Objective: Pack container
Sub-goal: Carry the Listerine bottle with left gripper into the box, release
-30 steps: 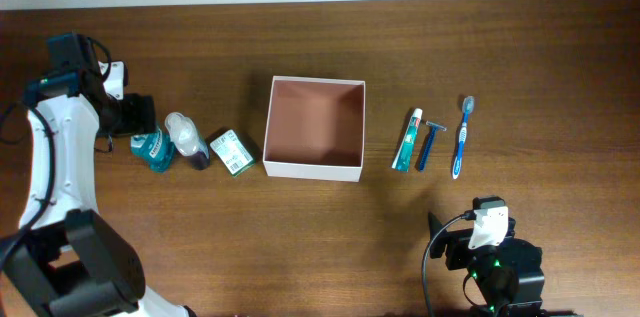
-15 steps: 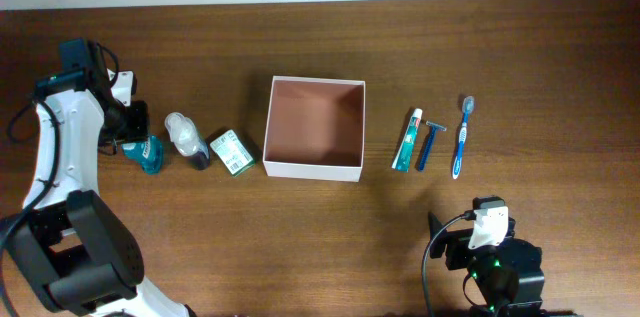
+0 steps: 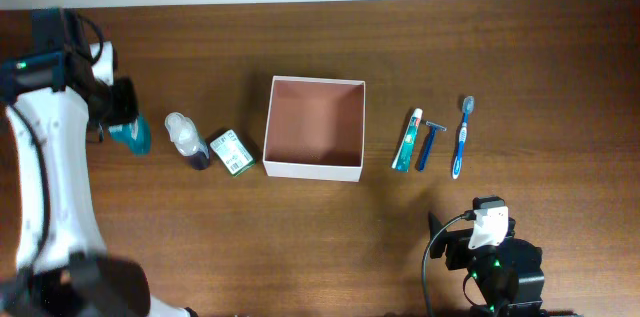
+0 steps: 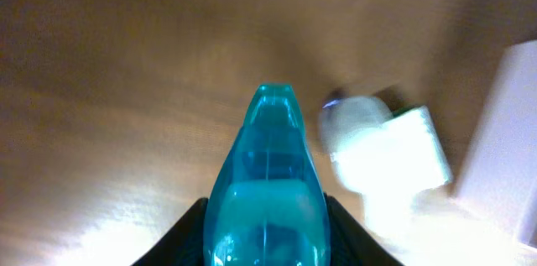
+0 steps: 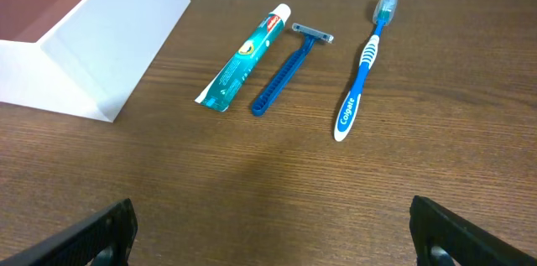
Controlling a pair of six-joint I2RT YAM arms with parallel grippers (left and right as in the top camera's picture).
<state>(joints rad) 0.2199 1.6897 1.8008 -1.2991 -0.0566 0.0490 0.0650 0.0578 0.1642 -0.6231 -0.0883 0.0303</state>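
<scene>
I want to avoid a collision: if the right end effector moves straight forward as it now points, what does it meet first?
Probably the blue razor, handle end first; the toothpaste tube lies just left of that line. Depth is unclear.

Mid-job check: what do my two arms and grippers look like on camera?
The left arm has long white links, black joints, a thin black cable and a green light. The right arm is a compact black body with a white block, a green light and a looping black cable. The left gripper's fingers and the right gripper's fingers are black.
</scene>
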